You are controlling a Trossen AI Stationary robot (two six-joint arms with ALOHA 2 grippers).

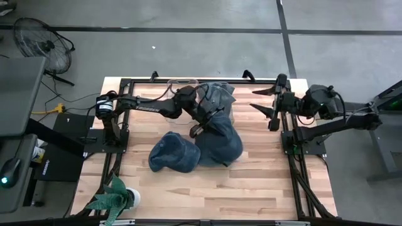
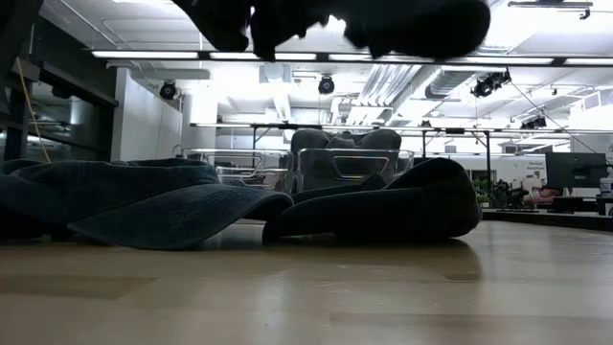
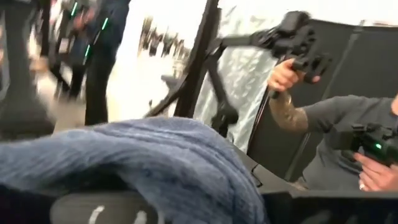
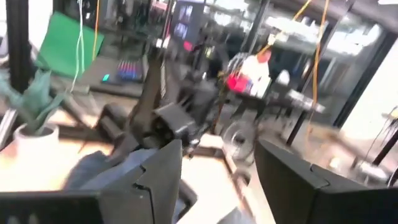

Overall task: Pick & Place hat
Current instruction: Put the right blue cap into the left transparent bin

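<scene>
My left gripper [image 1: 200, 120] reaches over the table's middle, shut on a dark blue knit hat [image 3: 155, 158]. In the low view this hat [image 2: 412, 21] hangs at the top of the picture, above the table. Two more blue hats lie on the wood, one [image 1: 173, 154] to the near left and one [image 2: 383, 206] below the held hat. Other hats [image 1: 217, 95] sit in a clear container [image 2: 345, 165] at the far edge. By the table's right edge, my right gripper [image 1: 264, 100] stands open and points left with nothing between its fingers. My left gripper has knit cloth of the hat [image 3: 186, 168] bunched right over its fingers, coming level from the table's left. The cloth hides the fingertips, so which part of the hat they are on does not show. The hat is lifted clear of the table [image 2: 412, 21].
A small plant in a white pot [image 1: 119, 198] stands at the near left corner. Black frame rails [image 1: 290, 150] run along the table's left and right sides. A person [image 3: 323, 143] sits beyond the table. Bare wood [image 1: 251, 188] lies along the near side.
</scene>
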